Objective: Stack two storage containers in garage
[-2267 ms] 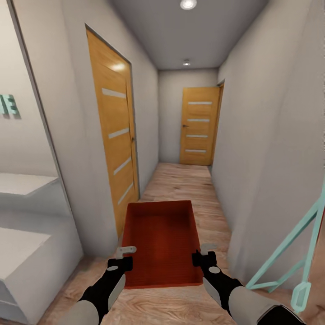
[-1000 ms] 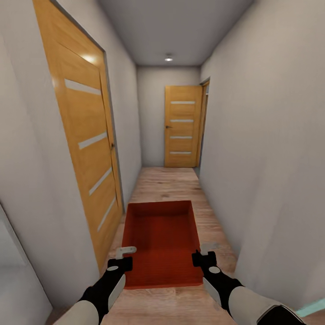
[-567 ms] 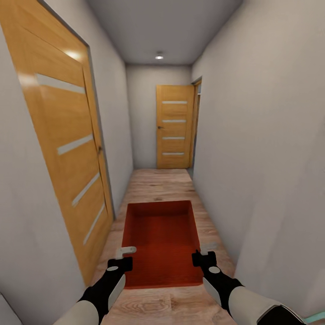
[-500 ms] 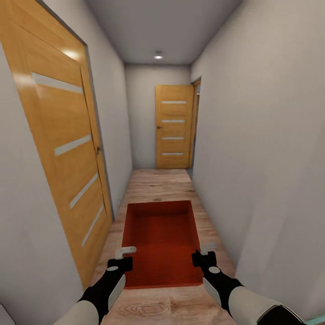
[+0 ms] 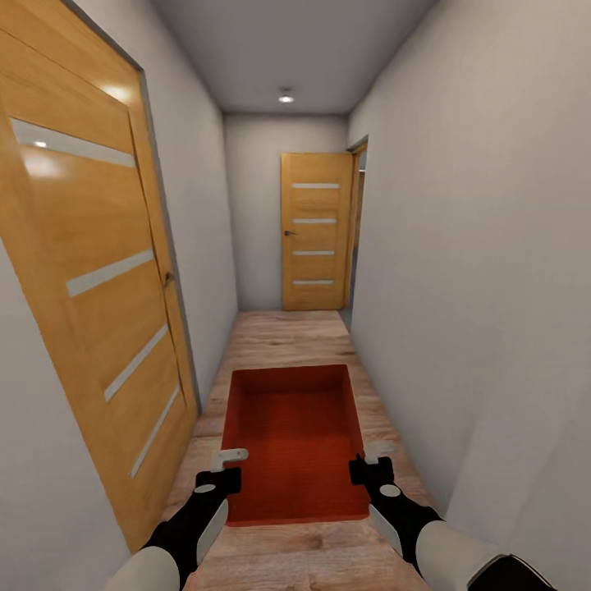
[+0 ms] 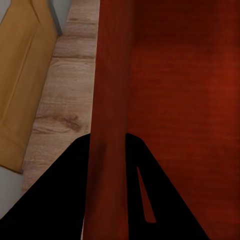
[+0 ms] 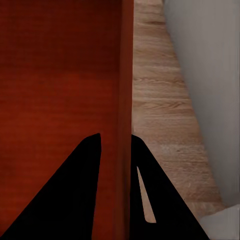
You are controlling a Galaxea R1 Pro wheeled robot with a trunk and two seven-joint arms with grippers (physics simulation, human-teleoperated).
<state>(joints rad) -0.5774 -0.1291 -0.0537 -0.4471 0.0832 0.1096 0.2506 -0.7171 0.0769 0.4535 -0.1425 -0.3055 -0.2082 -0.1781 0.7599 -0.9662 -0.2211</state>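
Left gripper (image 5: 229, 461) and right gripper (image 5: 371, 456) each pinch a side wall of the orange-red storage container (image 5: 294, 435), carried level in a narrow hallway; risk: clipping the left door (image 5: 90, 271) or wall, wrenching it loose.

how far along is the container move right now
Picked up: one storage container is held by both walls, left gripper and right gripper clamped on. In hand: carrying it along a wood-floored hallway toward a wooden door. Left: reaching the garage, setting down, stacking the second.
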